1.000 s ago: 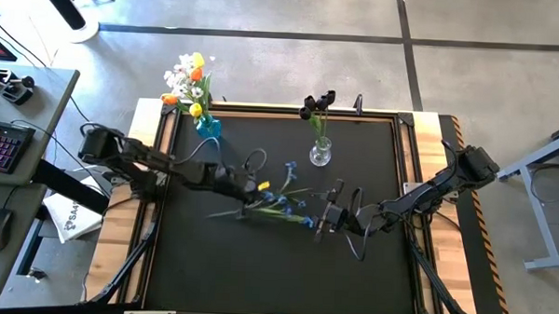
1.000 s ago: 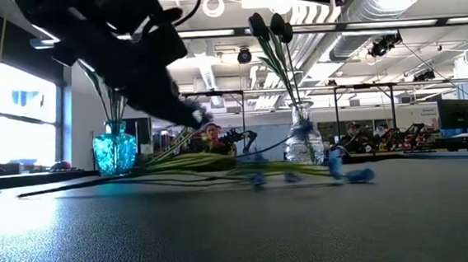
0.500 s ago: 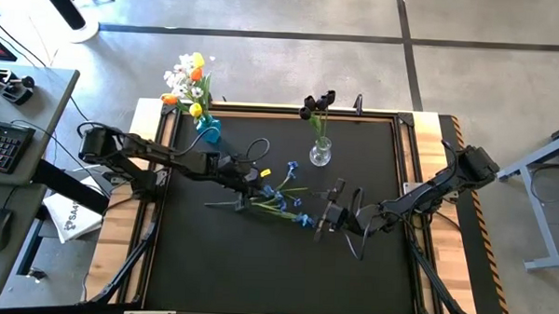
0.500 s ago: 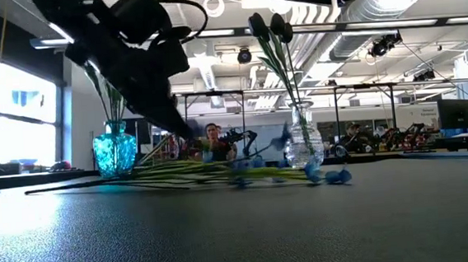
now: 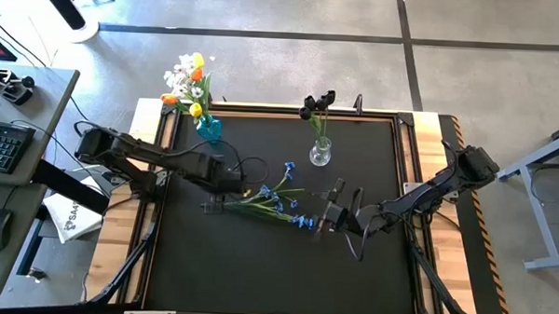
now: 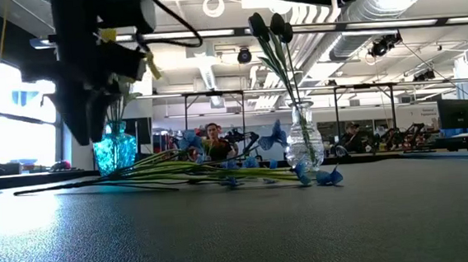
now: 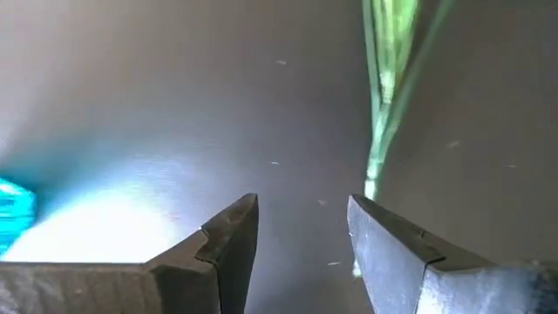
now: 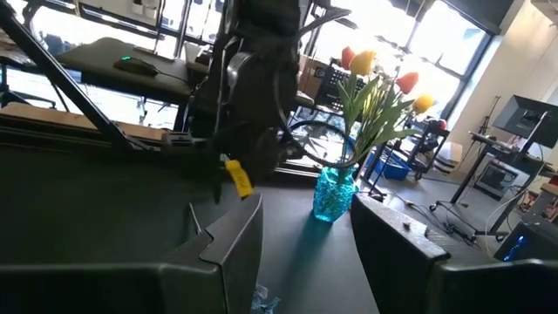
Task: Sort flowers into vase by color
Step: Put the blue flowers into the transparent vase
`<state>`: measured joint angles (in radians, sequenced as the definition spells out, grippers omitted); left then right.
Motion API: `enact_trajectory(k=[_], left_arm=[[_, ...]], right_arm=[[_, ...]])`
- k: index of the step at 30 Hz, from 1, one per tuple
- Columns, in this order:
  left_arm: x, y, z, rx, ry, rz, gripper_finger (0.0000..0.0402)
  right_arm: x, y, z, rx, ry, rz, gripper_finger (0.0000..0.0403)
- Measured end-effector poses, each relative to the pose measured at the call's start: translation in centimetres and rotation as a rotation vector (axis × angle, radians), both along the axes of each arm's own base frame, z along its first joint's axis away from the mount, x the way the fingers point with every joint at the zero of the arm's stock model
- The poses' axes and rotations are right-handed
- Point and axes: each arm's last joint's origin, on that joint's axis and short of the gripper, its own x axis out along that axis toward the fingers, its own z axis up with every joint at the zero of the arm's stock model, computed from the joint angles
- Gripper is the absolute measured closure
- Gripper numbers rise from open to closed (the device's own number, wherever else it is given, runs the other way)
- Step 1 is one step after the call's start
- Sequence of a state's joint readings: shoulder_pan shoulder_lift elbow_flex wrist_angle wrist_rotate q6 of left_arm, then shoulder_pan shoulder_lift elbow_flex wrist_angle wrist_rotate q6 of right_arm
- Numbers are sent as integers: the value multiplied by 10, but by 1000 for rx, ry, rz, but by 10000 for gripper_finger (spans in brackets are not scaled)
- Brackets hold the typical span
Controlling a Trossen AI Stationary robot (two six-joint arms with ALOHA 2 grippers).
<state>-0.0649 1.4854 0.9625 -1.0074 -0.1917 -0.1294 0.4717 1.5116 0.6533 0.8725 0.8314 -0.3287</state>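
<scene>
A bundle of small blue flowers lies flat on the black table, stem ends toward the left; the low view shows the flowers too. My left gripper hangs open above the table beside the stem ends, pointing down, nothing between its fingers. My right gripper stands open and level just right of the flower heads. A blue vase at the far left holds white, orange and yellow flowers. A clear vase farther right holds dark tulips.
The table's raised frame runs behind both vases. A desk with a keyboard stands off the table's left side. People and benches show in the room beyond, in the low view.
My left gripper has opened and let go of the blue flowers' stems. It has come down a little, drawn back toward the table's left edge, and tipped from slanting to pointing nearly straight down. The bundle has settled on the table, shifted a little leftward.
</scene>
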Motion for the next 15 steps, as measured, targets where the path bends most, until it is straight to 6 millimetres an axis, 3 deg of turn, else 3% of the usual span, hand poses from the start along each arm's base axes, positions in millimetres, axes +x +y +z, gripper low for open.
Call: enact_trajectory(k=[7,15], left_arm=[[-14,-18,-35,-109,-12,-56,234],[-15,-27,-66,-140,-227,-76,234]], right_arm=[[-9,12,1,-41,11,-101,229],[-46,42,15,-105,52,-331,229]])
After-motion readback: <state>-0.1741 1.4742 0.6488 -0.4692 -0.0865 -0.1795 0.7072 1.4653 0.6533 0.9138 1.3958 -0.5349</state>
